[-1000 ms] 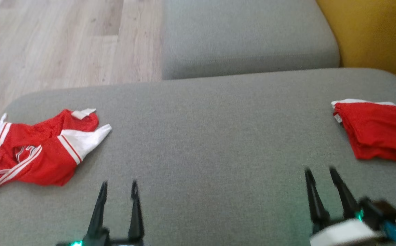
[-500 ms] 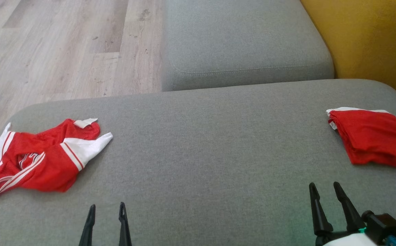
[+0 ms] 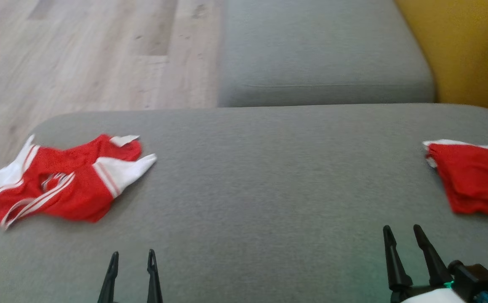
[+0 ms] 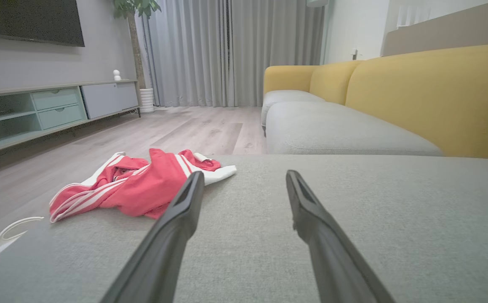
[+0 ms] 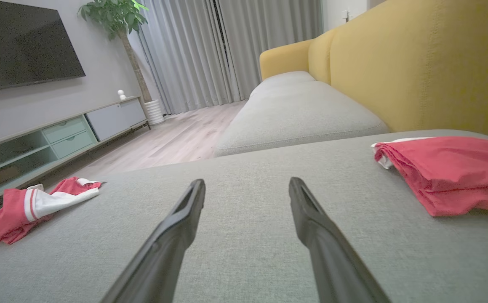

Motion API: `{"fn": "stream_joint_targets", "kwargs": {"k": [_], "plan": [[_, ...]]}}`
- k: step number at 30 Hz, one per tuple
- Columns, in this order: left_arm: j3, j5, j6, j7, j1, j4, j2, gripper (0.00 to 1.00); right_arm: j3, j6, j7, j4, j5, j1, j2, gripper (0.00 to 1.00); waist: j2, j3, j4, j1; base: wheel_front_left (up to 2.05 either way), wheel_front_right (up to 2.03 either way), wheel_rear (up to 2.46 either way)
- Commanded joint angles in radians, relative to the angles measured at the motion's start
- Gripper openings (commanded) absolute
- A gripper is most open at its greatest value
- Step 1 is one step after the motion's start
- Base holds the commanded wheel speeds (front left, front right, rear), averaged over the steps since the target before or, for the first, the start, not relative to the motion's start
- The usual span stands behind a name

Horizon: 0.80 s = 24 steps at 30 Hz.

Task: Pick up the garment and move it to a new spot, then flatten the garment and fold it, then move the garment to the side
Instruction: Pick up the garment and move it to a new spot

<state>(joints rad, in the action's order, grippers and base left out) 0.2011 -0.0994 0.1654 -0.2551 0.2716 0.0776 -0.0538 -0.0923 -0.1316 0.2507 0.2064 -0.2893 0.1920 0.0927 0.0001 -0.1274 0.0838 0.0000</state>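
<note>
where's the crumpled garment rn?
Head view: crumpled red-and-white garment lies at the left edge of the grey cushion, ahead-left of the left gripper.

The head view looks steeply down from above onto the grey cushion [image 3: 269, 176], with wooden floor [image 3: 79, 54] beyond its far edge. The left wrist view sits low, just above the cushion, looking nearly level along it toward the curtains [image 4: 210, 50] across the room. The right wrist view sits equally low and faces the same way. All three share the crumpled garment [image 3: 67, 185] at left; head and right wrist views share the folded garment [image 3: 475, 185] at right
</note>
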Motion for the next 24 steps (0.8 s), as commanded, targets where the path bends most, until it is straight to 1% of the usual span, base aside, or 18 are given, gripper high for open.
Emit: {"fn": "stream_joint_targets", "kwargs": {"k": [1,6,7,11,15,19,21,22,24], "plan": [[-0.035,0.016,0.0,-0.007,-0.056,-0.03,0.004,1.0,-0.025,0.001,0.011,-0.034,0.005,-0.043,0.008,1.0,-0.0001,0.01,0.058,0.0,0.0,0.0,0.0],[-0.057,0.026,-0.001,-0.007,-0.056,-0.034,0.004,1.0,-0.037,0.001,0.011,-0.034,-0.003,-0.05,-0.001,1.0,-0.0001,0.024,0.178,0.0,0.0,0.0,0.0],[-0.057,0.026,-0.001,-0.007,-0.056,-0.034,0.004,1.0,-0.037,0.001,0.011,-0.034,-0.003,-0.05,-0.001,1.0,-0.0001,0.024,0.178,0.0,0.0,0.0,0.0],[-0.08,0.031,-0.003,-0.007,-0.05,-0.04,0.004,1.0,-0.044,0.001,0.011,-0.032,-0.002,-0.056,-0.005,1.0,-0.0001,0.034,0.268,0.0,0.0,0.0,0.0],[-0.101,0.027,-0.003,-0.007,-0.044,-0.053,0.004,1.0,-0.046,0.001,0.011,-0.028,0.002,-0.06,-0.003,1.0,-0.0001,0.043,0.334,0.0,0.0,0.0,0.0],[-0.108,0.021,-0.001,-0.007,-0.044,-0.066,0.004,1.0,-0.045,0.001,0.011,-0.028,0.005,-0.063,0.003,1.0,-0.0001,0.054,0.367,0.0,0.0,0.0,0.0],[-0.108,-0.019,-0.002,-0.007,-0.045,-0.067,0.004,1.0,-0.042,0.001,0.011,-0.03,-0.006,-0.065,0.003,1.0,-0.0001,0.066,0.373,0.0,0.0,0.0,0.0],[-0.105,-0.037,-0.005,-0.007,-0.049,-0.067,0.004,1.0,-0.039,0.001,0.011,-0.032,-0.013,-0.066,0.004,1.0,-0.0001,0.073,0.375,0.0,0.0,0.0,0.0],[-0.097,-0.025,-0.021,-0.007,-0.066,-0.072,0.003,1.0,-0.045,0.001,0.011,-0.038,-0.016,-0.069,0.014,1.0,-0.0001,0.096,0.374,0.0,0.0,0.0,0.0]]}}
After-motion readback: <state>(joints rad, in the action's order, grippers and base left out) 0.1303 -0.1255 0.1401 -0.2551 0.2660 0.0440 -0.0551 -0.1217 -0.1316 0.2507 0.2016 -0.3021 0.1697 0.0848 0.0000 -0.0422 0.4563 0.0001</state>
